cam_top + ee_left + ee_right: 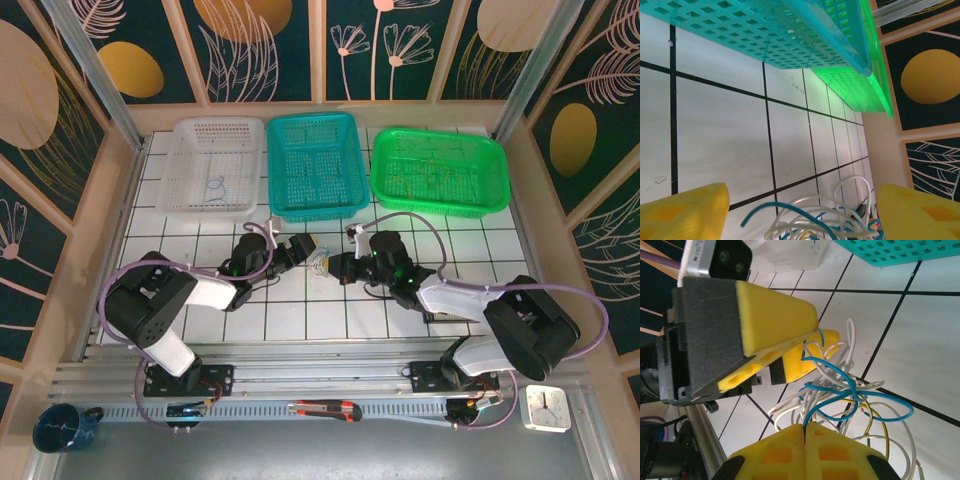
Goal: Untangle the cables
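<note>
The cables form a small tangle of white, blue and yellow wires, lifted a little above the tiled table between the two grippers. My right gripper is shut on the tangle, with a blue wire running into the seam between its yellow pads. My left gripper is open, its yellow pads standing wide on either side of the wire loops without pinching them. In the right wrist view the left gripper's pads sit against the top of the tangle.
Three baskets line the far side: white, teal and green. A thin blue wire lies in the white one. A box cutter, a clock and a blue mug sit at the near edge.
</note>
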You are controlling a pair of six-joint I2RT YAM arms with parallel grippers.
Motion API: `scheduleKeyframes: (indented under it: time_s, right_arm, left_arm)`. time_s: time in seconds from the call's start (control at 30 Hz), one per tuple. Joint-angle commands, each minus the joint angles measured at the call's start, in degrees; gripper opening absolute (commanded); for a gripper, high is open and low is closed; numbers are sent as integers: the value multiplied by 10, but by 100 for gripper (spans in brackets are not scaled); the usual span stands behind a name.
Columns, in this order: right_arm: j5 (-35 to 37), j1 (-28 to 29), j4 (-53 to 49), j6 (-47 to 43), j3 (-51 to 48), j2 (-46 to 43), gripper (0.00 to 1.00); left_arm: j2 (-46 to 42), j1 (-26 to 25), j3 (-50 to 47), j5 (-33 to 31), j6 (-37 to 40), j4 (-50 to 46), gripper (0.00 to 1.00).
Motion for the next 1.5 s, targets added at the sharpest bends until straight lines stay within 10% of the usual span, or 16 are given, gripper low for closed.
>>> scheduleKeyframes:
  time_s: [0.0, 0.57, 1.47]
  right_arm:
    - [-12, 7, 29, 7, 12, -5, 0]
    - [0, 11, 30, 7, 2, -1, 0]
    - [35, -5, 62, 1, -28, 83, 0]
  left_arm:
    - [14, -2, 13, 1, -10, 42, 74]
    - [23, -2, 23, -9, -5, 46, 0]
    - [-137, -2, 55, -36, 82, -116, 0]
